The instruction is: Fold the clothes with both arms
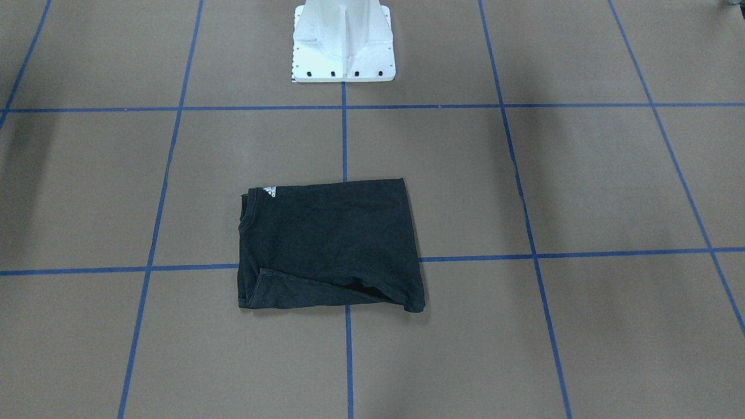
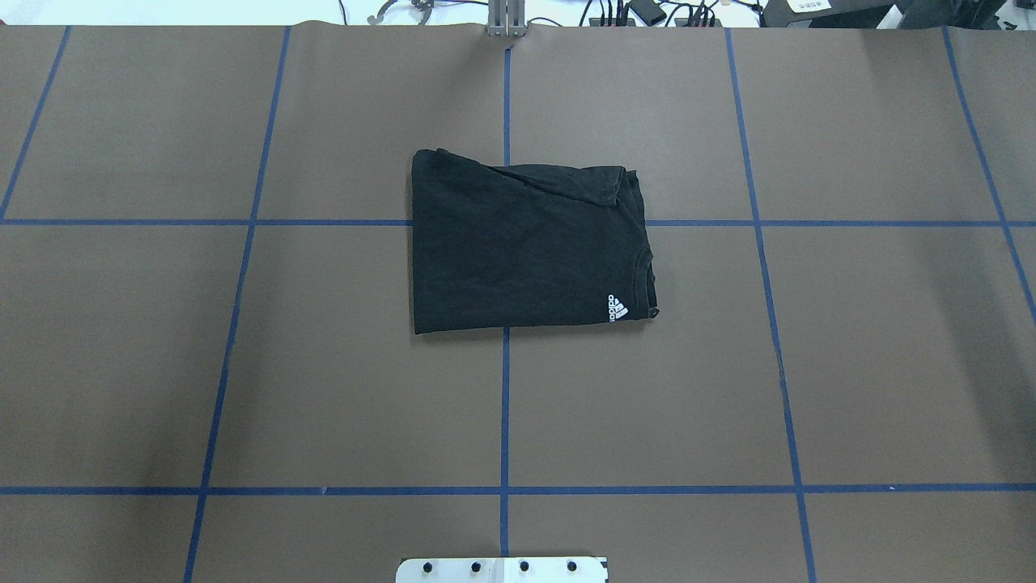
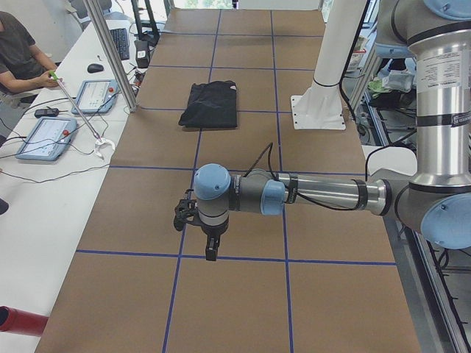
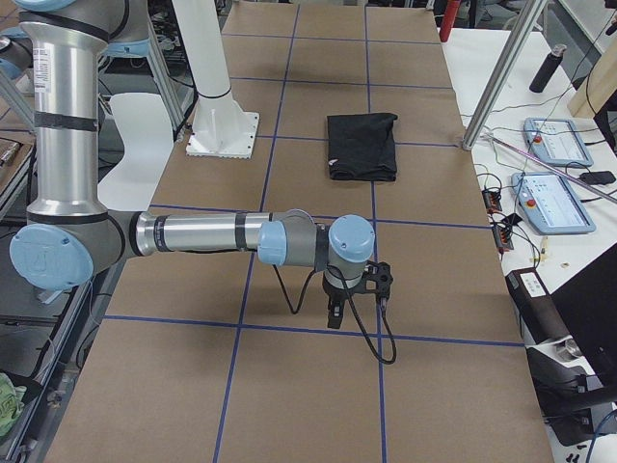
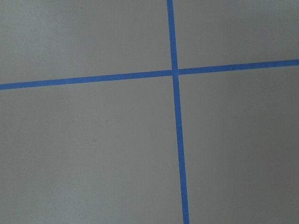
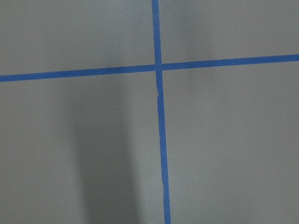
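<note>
**Folded shirt rests mid-tabletop**

The left pincer point(image 3: 210, 246) and right pincer point(image 4: 335, 313) hang low over opposite ends of the brown, blue-taped tabletop point(image 2: 243, 364). Whether they are wide or narrow cannot be told. Farther off, the black cotton T-shirt point(image 2: 526, 243) lies folded, well apart from both.

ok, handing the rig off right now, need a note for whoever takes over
Left tool: at the table's left end, far from the shirt; open or shut can't be told.
Right tool: same, at the right end.
T-shirt: mid-table, folded into a compact rectangle, logo facing up; neither arm touches it.
Done: folding looks complete.
Left: perhaps flatten the slightly lifted edge on the side away from the robot.
</note>
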